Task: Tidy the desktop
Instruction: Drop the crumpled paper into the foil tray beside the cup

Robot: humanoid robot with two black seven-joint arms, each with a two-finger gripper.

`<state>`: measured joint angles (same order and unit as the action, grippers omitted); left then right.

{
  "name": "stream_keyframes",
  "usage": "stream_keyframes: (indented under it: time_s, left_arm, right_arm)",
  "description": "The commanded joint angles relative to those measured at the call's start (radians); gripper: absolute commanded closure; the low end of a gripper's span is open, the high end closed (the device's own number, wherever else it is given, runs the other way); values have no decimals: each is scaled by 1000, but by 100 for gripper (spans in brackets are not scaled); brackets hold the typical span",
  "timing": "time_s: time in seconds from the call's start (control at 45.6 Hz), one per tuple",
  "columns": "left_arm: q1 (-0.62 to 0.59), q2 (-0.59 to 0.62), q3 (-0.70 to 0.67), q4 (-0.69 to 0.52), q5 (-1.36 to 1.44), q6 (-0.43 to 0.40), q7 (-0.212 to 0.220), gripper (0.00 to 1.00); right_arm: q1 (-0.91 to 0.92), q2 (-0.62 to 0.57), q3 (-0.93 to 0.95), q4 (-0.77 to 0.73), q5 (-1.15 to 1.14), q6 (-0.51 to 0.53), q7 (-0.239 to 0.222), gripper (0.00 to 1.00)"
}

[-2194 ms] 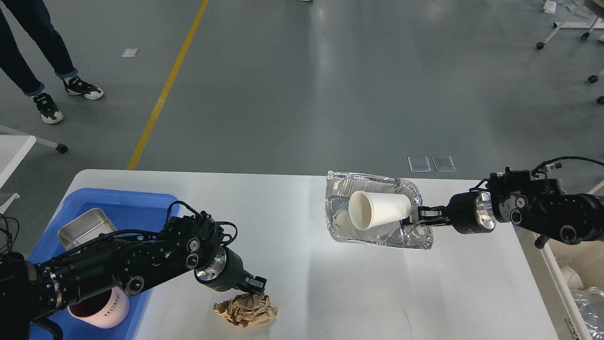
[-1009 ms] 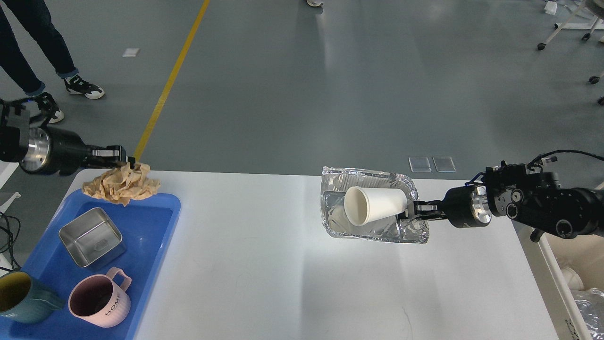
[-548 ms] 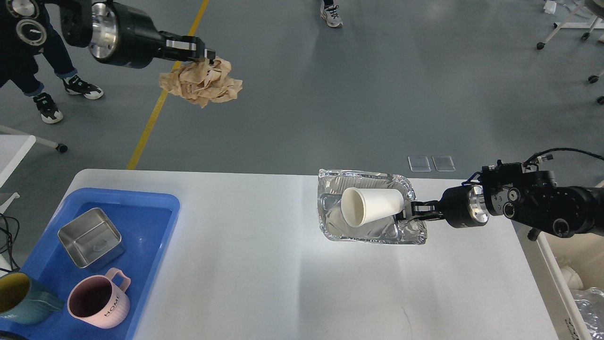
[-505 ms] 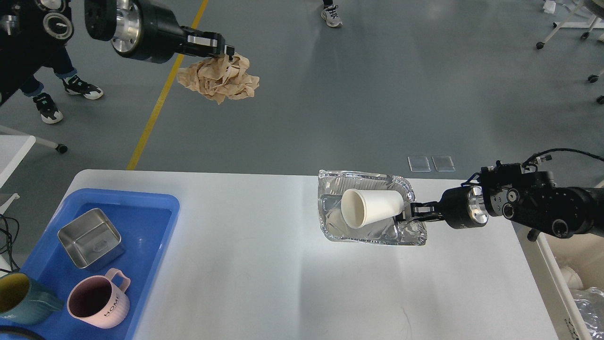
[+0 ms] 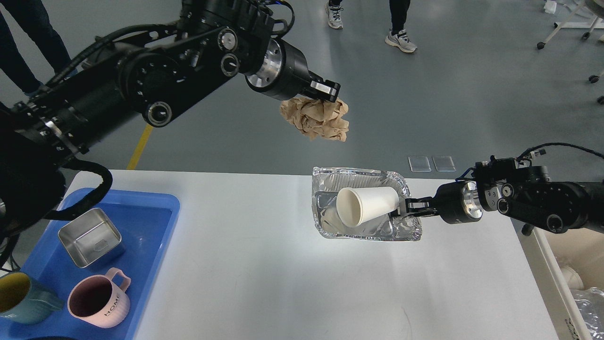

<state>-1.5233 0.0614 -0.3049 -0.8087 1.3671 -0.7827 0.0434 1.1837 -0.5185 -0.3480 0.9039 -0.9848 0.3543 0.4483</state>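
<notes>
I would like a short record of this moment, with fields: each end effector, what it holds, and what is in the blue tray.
left end effector: shut on crumpled brown paper, held in the air beyond the desktop
right end effector: shut on foil tray
foil tray content: white paper cup, lying on its side
blue tray: steel box, pink mug, teal mug

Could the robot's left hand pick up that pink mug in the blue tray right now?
Probably not straight away. The left hand is shut on a crumpled brown paper, held high, far from the pink mug. Nothing covers the mug in the blue tray; the hand would need emptying first.
</notes>
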Motion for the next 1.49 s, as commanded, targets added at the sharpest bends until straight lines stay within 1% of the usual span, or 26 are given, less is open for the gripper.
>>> stream_keyframes:
  time_s: [0.0, 0.329, 0.636, 0.658, 0.702, 0.746, 0.768, 0.79, 0.856, 0.9, 0.921, 1.053, 1.251, 1.338, 1.404, 1.47]
  left_arm:
    - [25, -64, 50, 19, -3, 10, 1, 100]
    - [68, -81, 135, 17, -8, -10, 3, 100]
    - [89, -81, 136, 19, -9, -21, 4, 99]
    - [92, -80, 136, 19, -11, -17, 6, 96]
    - [100, -81, 133, 19, -13, -7, 7, 83]
    - [110, -81, 122, 19, -17, -4, 7, 57]
    - [118, -83, 119, 20, -25, 2, 9, 46]
    - [127, -83, 118, 20, -35, 11, 9, 37]
    - [140, -81, 118, 29, -84, 58, 10, 16]
    - [140, -81, 119, 40, -127, 92, 7, 4]
    - [141, -81, 119, 46, -153, 109, 7, 2]
    - [141, -81, 121, 75, -287, 152, 7, 2]
    - [146, -66, 124, 78, -451, 148, 7, 2]
    - [167, -48, 113, 78, -488, 152, -7, 2]
    - [163, -28, 64, 80, -529, 155, -10, 2]
    - [167, -26, -43, 83, -603, 177, -11, 2]
  right_arm:
    - [7, 0, 0, -2, 0, 2, 1, 100]
    - [14, -3, 0, -17, 0, 5, 1, 100]
    - [22, -3, 0, -17, 1, 5, 1, 100]
    - [22, -3, 0, -17, 1, 5, 1, 100]
    - [22, -5, 0, -17, 1, 5, 1, 100]
    - [22, -5, 0, -16, 1, 5, 1, 100]
    - [22, -6, 0, -16, 1, 5, 1, 100]
    - [22, -6, 0, -16, 1, 5, 1, 100]
    - [22, -6, 0, -16, 1, 5, 1, 100]
    - [22, -6, 0, -16, 1, 5, 1, 100]
    - [22, -6, 0, -16, 1, 5, 1, 100]
    - [22, -6, 0, -14, 1, 5, 1, 100]
    - [22, -11, 0, -14, 1, 5, 1, 100]
    - [22, -12, 0, -14, 1, 5, 1, 100]
    - [22, -12, 0, -16, 1, 5, 3, 100]
    - [22, -12, 1, -16, 8, 5, 3, 100]
